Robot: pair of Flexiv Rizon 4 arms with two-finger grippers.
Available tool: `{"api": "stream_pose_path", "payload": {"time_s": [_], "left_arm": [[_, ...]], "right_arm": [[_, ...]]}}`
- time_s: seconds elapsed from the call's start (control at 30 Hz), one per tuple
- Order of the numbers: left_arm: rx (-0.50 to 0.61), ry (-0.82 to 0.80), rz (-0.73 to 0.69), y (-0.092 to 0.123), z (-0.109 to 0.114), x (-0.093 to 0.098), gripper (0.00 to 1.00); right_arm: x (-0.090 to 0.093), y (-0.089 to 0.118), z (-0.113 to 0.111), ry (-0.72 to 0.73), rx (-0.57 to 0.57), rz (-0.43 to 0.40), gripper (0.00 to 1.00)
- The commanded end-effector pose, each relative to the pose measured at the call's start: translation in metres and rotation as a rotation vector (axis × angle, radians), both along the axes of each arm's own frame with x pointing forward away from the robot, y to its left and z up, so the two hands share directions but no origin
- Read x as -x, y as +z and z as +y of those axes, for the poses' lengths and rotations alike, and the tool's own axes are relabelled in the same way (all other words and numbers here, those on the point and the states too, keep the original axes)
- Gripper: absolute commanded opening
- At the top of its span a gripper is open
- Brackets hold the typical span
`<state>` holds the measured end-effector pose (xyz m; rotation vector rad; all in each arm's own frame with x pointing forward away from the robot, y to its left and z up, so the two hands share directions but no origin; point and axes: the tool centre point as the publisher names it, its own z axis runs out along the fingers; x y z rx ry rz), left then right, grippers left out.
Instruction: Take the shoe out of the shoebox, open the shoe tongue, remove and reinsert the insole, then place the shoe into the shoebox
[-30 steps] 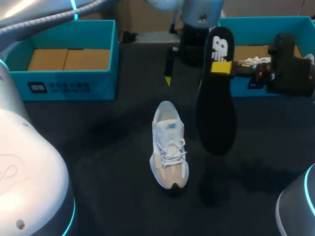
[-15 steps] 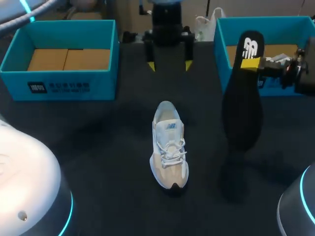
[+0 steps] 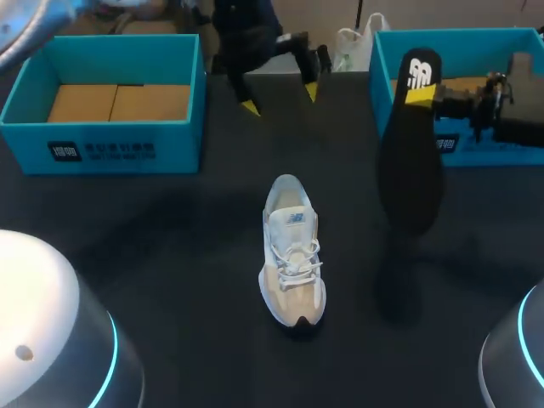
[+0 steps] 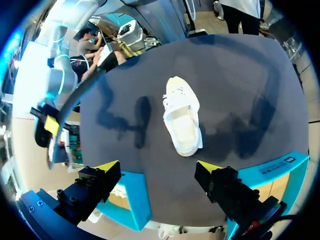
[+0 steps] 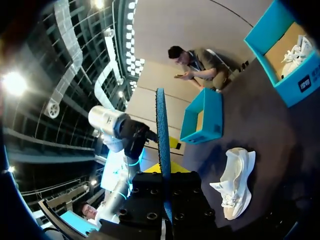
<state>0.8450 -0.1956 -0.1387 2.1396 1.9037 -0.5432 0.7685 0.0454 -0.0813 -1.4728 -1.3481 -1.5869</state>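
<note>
A white lace-up shoe (image 3: 291,251) stands on the dark table's middle, toe toward the near edge; the left wrist view has the shoe (image 4: 183,117) well ahead of the gripper. My right gripper (image 3: 422,92) hangs right of the shoe, shut on the heel end of a black insole (image 3: 410,161) that dangles toe-down above the table. In its own view that gripper (image 5: 165,170) clamps the insole (image 5: 162,130) edge-on, the shoe (image 5: 235,182) lying beside it. My left gripper (image 3: 280,95) hovers open and empty at the table's far edge, its fingertips (image 4: 107,166) wide apart.
A teal shoebox (image 3: 106,55) with a cardboard bottom stands at the far left. A second teal shoebox (image 3: 387,59) stands at the far right, just behind the insole, and another white shoe (image 5: 296,51) lies in it.
My right gripper carried the insole rightward, away from the shoe, toward the right shoebox. My left arm drew back to the far edge and shifted left. The shoe stayed put.
</note>
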Motion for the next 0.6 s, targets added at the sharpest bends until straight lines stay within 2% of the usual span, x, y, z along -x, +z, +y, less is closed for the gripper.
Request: {"api": "stream_pose_path", "payload": {"time_s": [0.03,0.33,0.6], "left_arm": [[0.35,0.029,-0.035,0.014,0.022,0.018,1.0],[0.465,0.026,-0.059,0.033,0.035,0.028,1.0],[0.458,0.007,-0.075,0.033,0.039,0.033,1.0]], "right_arm": [[-0.042,0.0,0.014,0.081,-0.008,0.018,0.0],[-0.064,-0.002,0.028,0.145,-0.031,0.077,0.0],[-0.081,-0.011,0.039,0.164,-0.061,0.159,0.0]]}}
